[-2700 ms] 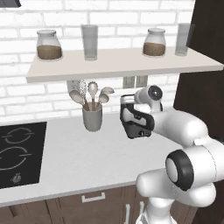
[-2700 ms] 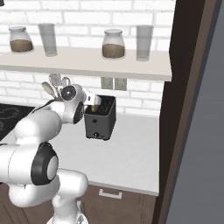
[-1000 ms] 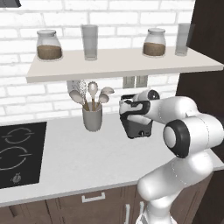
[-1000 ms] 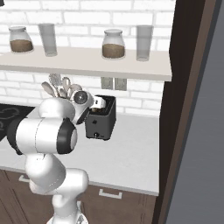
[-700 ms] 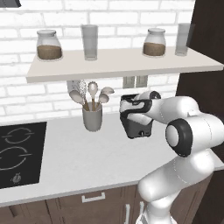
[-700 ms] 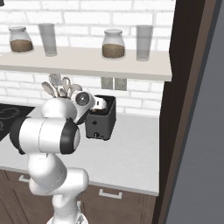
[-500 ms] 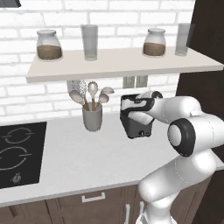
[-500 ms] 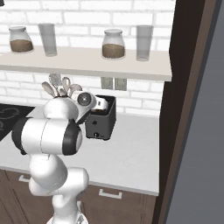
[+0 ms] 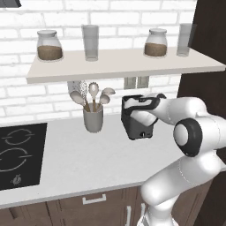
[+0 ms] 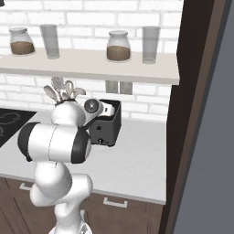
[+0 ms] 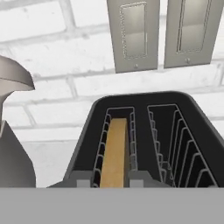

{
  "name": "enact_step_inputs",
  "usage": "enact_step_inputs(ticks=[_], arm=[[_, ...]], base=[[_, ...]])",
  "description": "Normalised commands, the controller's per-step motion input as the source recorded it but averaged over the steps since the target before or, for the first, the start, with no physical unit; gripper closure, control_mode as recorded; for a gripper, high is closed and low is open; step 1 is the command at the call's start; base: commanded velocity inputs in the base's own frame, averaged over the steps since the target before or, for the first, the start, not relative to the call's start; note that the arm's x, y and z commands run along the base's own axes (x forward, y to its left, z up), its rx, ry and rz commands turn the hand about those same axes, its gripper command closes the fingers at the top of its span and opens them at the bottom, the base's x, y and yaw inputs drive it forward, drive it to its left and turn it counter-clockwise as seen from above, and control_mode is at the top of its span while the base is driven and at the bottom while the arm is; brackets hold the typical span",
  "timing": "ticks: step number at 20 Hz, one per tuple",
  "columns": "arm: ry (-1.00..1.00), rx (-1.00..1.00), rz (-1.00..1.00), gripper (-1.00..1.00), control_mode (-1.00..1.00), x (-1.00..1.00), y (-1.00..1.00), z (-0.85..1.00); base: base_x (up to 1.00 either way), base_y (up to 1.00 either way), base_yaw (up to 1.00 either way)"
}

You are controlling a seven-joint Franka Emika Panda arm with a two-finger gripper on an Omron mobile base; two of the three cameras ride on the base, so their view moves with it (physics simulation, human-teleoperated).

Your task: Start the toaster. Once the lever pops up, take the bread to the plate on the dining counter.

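I see a boxy, matte black toaster (image 9: 137, 123) standing on a smooth pale grey worktop (image 9: 88, 163), close to a white brick wall. From the hand camera I look straight down into its 2 long top slots, each lined with thin wire ribs. The left slot holds the bread (image 11: 114, 153), a flat golden-tan slice standing on edge, sunk between the wires. The right slot has only its wire guides. On the wall behind it sit 2 rectangular metal outlet plates (image 11: 159, 33).

My white, glossy arm curves over the toaster, and the gripper (image 9: 132, 106) sits at the toaster's top edge, seen from the left base camera. I cannot tell whether its jaws are parted or clenched, because the hand and toaster blend together and the fingertips are hidden.

Just left of the toaster stands a round grey utensil cup (image 9: 93, 119) holding several pale spoons and spatulas. Further left, a flat black hob (image 9: 17, 154) is set into the worktop. Above, a plain shelf (image 9: 123, 64) carries 2 lidded glass jars (image 9: 49, 45) with brown contents and 2 clear glass tumblers (image 9: 90, 42).
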Motion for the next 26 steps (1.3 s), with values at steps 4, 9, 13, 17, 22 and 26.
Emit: enact_step_inputs(ticks=[4,9,13,17,22,26], arm=[[0.00,0.00,0.00,1.00,-1.00,0.00,0.00,0.02],[0.00,0.00,0.00,1.00,-1.00,0.00,-0.01,0.26],[0.00,0.00,0.00,1.00,-1.00,0.00,0.01,0.46],[0.00,0.00,0.00,1.00,-1.00,0.00,0.00,0.28],[0.00,0.00,0.00,1.00,-1.00,0.00,0.11,0.26],[0.00,0.00,0.00,1.00,-1.00,0.00,0.07,0.40]], base=[[0.00,0.00,0.00],[0.00,0.00,0.00],[0.00,0.00,0.00],[0.00,0.00,0.00],[0.00,0.00,0.00],[0.00,0.00,0.00]])
